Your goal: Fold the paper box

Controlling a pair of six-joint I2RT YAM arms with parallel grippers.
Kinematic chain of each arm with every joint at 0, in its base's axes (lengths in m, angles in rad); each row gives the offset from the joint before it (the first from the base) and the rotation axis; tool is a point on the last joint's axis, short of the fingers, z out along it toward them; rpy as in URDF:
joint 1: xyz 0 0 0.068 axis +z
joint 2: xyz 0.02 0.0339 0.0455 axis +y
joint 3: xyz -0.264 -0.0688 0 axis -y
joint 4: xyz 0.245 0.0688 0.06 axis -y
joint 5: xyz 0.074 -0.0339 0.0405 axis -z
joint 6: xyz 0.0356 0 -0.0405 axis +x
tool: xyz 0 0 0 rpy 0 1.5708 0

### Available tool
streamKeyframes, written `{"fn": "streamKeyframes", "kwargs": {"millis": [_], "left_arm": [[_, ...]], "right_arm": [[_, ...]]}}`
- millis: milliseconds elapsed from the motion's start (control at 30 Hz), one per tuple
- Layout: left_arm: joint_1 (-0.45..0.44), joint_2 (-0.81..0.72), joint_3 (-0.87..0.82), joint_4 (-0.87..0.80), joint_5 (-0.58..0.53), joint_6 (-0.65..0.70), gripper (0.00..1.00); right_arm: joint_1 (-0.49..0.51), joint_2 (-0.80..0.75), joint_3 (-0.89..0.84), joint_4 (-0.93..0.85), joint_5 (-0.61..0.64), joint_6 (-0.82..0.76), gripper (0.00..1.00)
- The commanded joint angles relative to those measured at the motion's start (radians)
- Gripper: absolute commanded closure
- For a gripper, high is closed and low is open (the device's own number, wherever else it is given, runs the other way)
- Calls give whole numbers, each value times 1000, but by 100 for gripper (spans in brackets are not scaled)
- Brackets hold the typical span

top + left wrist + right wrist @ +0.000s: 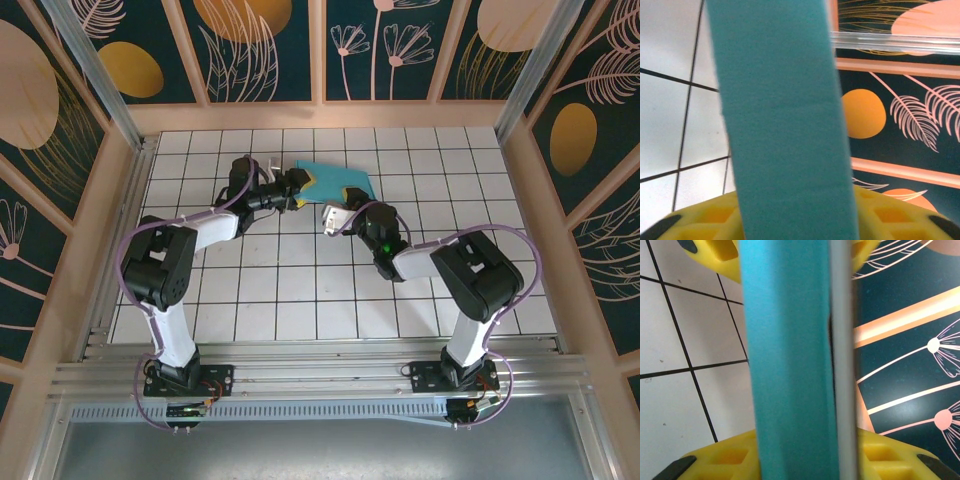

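Note:
The paper box (345, 180) is held teal side up above the tiles at the back centre. My left gripper (300, 186) is at its left end. In the left wrist view a teal wall of the paper box (785, 115) stands across the lower yellow finger (895, 215); the upper finger is out of frame. My right gripper (335, 213) is at the box's near right corner, beside a raised white flap. In the right wrist view a teal strip (790, 365) with a white edge (844, 365) crosses the gap between the yellow fingers (720, 460). Whether both grippers press the card is hidden.
White tiled floor (300, 290) stretches in front of the box. Patterned walls with wooden frames (320, 105) close in the back and both sides. A metal rail (320, 375) carries the arm bases at the near edge.

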Motion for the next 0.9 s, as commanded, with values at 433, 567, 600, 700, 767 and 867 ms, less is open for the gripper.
{"fn": "streamKeyframes", "kwargs": {"millis": [433, 567, 600, 700, 767, 867], "left_arm": [[93, -457, 12, -376, -447, 521, 1], [92, -646, -20, -473, -656, 864, 1], [93, -690, -39, -485, -686, 938, 1], [93, -793, -94, -501, -671, 1127, 2], [93, -841, -109, -524, -595, 1243, 1], [92, -880, -141, -598, -466, 1382, 2]], "right_arm": [[-99, -328, 126, -646, -447, 282, 68], [-99, -325, 306, -1078, -548, 220, 68], [-98, -317, 356, -1175, -558, 203, 68], [-90, -274, 505, -1421, -572, 168, 68], [-72, -233, 599, -1542, -546, 144, 67], [-38, -161, 716, -1684, -478, 113, 67]]}}
